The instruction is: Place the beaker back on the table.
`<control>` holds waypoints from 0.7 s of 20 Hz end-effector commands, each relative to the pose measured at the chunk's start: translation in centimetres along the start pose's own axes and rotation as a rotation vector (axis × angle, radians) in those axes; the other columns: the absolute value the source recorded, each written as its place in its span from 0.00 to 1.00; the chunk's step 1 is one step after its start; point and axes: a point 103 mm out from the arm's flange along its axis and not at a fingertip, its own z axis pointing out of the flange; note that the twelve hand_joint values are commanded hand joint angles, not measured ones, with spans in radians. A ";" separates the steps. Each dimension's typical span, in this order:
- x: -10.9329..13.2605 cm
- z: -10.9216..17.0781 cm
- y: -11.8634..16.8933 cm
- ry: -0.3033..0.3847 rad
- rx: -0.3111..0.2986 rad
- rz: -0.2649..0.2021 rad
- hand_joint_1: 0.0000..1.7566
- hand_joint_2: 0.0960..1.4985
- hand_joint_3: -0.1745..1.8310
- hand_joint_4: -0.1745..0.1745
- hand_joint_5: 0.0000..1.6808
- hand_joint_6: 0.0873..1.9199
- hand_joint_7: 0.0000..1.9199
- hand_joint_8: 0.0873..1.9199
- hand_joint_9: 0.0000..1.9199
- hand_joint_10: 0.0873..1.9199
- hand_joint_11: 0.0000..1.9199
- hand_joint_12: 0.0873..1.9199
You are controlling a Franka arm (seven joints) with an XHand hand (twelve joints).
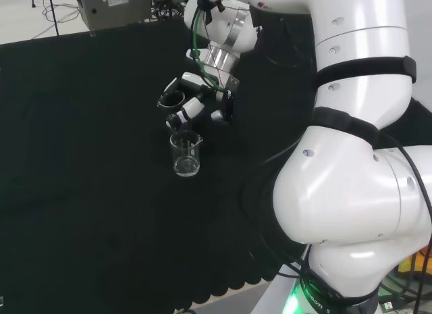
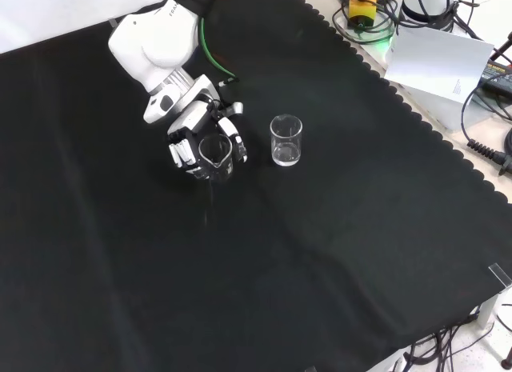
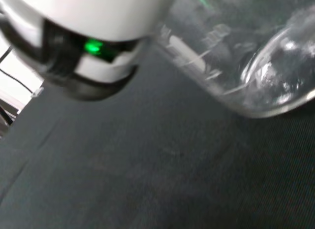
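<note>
White printed marks on the glass wall of the held beaker point(image 3: 256, 66) show in the wrist view, too blurred to read. In the head view, a grey box point(image 1: 115, 7) beyond the black cloth point(image 1: 81, 192) bears a pale label, too small to read.

The hand point(image 2: 192, 144) has its fingers point(image 2: 180, 154) curled round the held beaker point(image 2: 214, 152), with the thumb point(image 2: 238, 144) on the opposite side of the glass. This beaker leans, its spouted rim point(image 1: 172, 98) open towards the camera in the front view. Whether its base touches the cloth cannot be told.

A second beaker point(image 2: 286, 140) stands upright on the cloth, near the hand on its right in the front view, apart from it.
</note>
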 end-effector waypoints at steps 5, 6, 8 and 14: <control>0.1 -0.3 -1.5 -0.058 0.069 0.016 0.52 0.35 0.30 0.51 0.23 0.10 0.28 0.00 0.35 0.00 0.11 0.67; 0.2 -0.4 -1.5 -0.061 0.070 0.019 0.52 0.35 0.30 0.51 0.23 0.10 0.27 0.00 0.35 0.00 0.10 0.68; 0.5 -0.7 -1.8 -0.073 0.067 0.021 0.51 0.35 0.30 0.51 0.23 0.10 0.27 0.00 0.34 0.00 0.09 0.68; 3.2 -3.6 -2.9 -0.109 0.009 0.013 0.49 0.35 0.29 0.51 0.21 0.06 0.22 0.00 0.29 0.00 0.03 0.70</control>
